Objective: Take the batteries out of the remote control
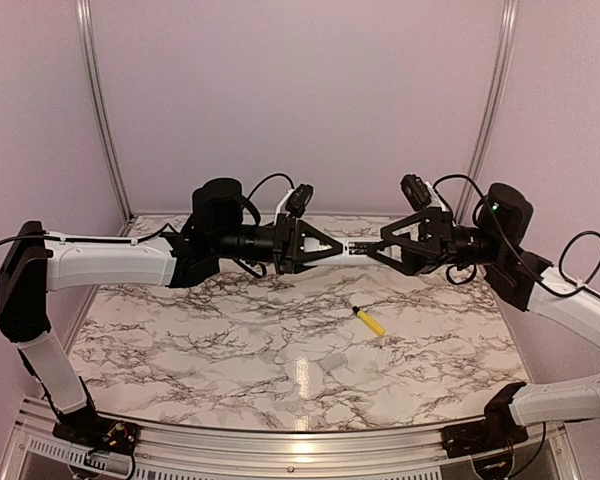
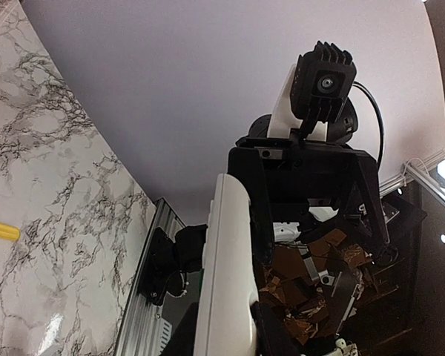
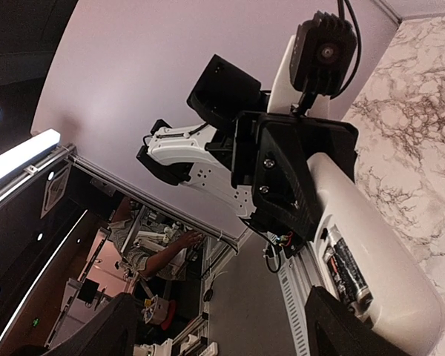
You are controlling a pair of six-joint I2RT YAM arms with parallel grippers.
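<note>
- Two hands are seen meeting in mid-air. The left hand (image 1: pixel 338 247) is clamped narrowly on one end of the remote control (image 1: pixel 356 245). The right hand (image 1: pixel 374 247) is spread wide, with one finger laid against the remote near its open compartment.
- Remote judged to be carried by that single narrow grip, so a push from the right finger could twist it or pull it loose.
- Batteries (image 3: pixel 348 271) are seen seated in the recess. If levered out at this height, they would likely be dropped onto the worktop (image 1: pixel 280 350) and could roll off.
- Screwdriver (image 1: pixel 369 320) is noted lying below, well apart. It could be struck by a falling remote.
</note>
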